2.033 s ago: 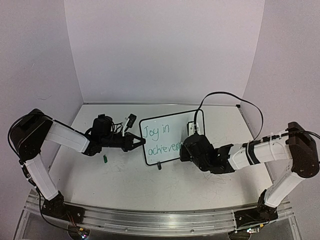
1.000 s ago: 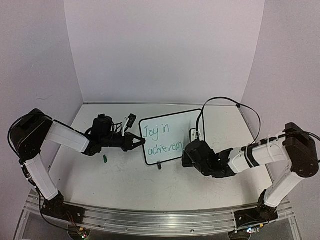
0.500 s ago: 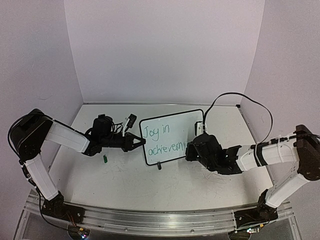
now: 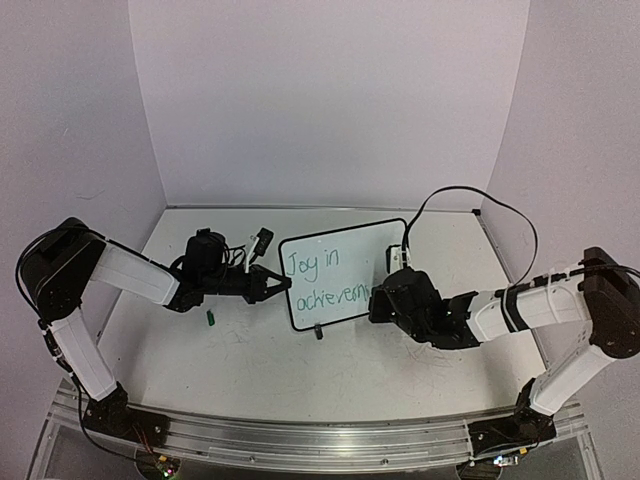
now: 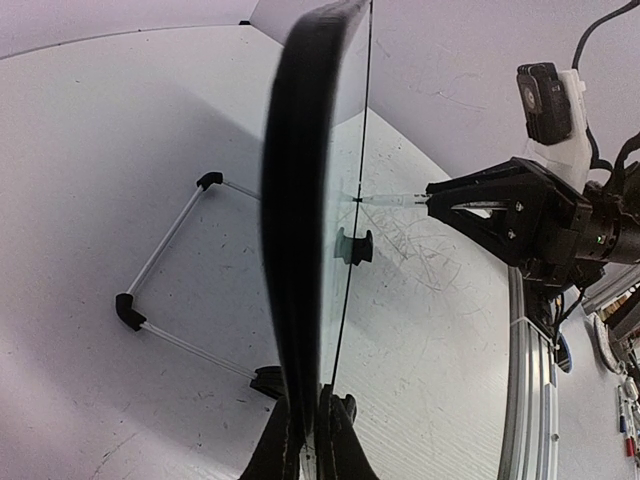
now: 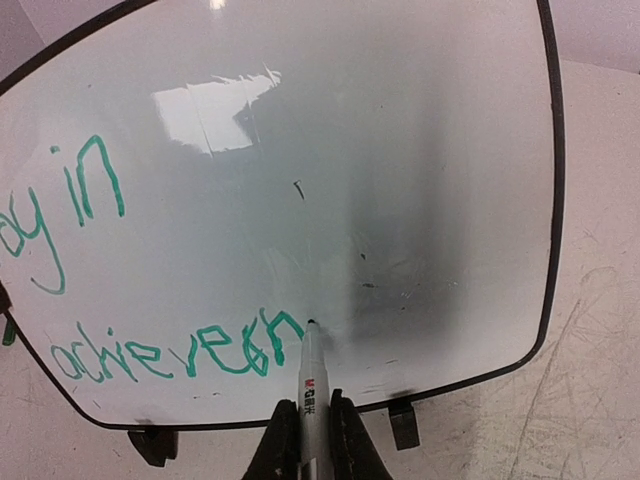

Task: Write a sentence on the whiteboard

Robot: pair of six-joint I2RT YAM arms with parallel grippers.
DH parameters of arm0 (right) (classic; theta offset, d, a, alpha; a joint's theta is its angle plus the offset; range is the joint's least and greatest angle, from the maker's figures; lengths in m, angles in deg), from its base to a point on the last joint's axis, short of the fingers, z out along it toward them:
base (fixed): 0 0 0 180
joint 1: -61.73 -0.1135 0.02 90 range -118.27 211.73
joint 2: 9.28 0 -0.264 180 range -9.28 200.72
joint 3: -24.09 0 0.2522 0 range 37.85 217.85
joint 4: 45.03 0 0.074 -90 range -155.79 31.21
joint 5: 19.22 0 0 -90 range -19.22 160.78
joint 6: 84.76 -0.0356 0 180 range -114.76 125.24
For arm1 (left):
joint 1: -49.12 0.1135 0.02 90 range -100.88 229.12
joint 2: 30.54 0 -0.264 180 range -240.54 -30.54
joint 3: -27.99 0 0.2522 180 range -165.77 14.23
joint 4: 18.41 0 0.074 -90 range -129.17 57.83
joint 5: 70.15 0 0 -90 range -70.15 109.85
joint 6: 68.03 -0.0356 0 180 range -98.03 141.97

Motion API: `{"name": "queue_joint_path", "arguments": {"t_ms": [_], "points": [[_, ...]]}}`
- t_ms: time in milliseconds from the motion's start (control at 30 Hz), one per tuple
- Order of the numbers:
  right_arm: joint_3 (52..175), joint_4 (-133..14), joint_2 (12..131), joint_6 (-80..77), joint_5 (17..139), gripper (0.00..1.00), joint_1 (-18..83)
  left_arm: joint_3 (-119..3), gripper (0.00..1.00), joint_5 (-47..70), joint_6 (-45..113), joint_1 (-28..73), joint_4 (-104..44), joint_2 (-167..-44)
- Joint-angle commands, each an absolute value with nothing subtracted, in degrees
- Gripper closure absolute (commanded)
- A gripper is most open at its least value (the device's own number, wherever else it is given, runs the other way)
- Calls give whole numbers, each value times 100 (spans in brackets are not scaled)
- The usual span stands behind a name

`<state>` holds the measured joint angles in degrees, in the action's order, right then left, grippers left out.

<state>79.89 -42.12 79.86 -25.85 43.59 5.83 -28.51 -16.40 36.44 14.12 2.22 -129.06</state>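
Down at the bottom of the overhead view, the metal rail [image 4: 300, 440] carries both bases. From the lower left corner the left arm climbs to its elbow at the left edge. Its forearm then stretches right, low across the table [image 4: 250, 360]. The left gripper [image 4: 272, 284] is clamped tight on the left edge of the whiteboard [image 4: 350, 250].

On the other side, the right arm rises from the lower right corner and bends at the right edge. It then reaches left and low toward the board's lower right corner. In the right wrist view the right gripper [image 6: 308, 435] is pinched narrow around a marker [image 6: 309, 375] at bottom centre. The marker's tip touches the board just right of the last green letter.

The sentence [image 6: 180, 350] runs in two lines. "Joy in" is above, and a lower line starts "achieve" and runs on a letter or so.

The board stands upright at centre frame on its clip feet [image 6: 403, 423], and the left wrist view shows it edge-on. A small green object [image 4: 211, 318] lies on the table below the left forearm. A black cable [image 4: 470, 195] loops above the right arm, toward the back wall.
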Motion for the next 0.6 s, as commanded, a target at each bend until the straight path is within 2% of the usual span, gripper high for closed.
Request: {"name": "queue_joint_path", "arguments": {"t_ms": [0, 567], "points": [[7948, -4068, 8037, -2613, 4306, 100, 615, -3011, 100, -1482, 3392, 1395, 77, -12831], [7896, -4202, 7990, -2794, 3990, 100, 689, -3000, 100, -1479, 3382, 1396, 63, -12802]]}}
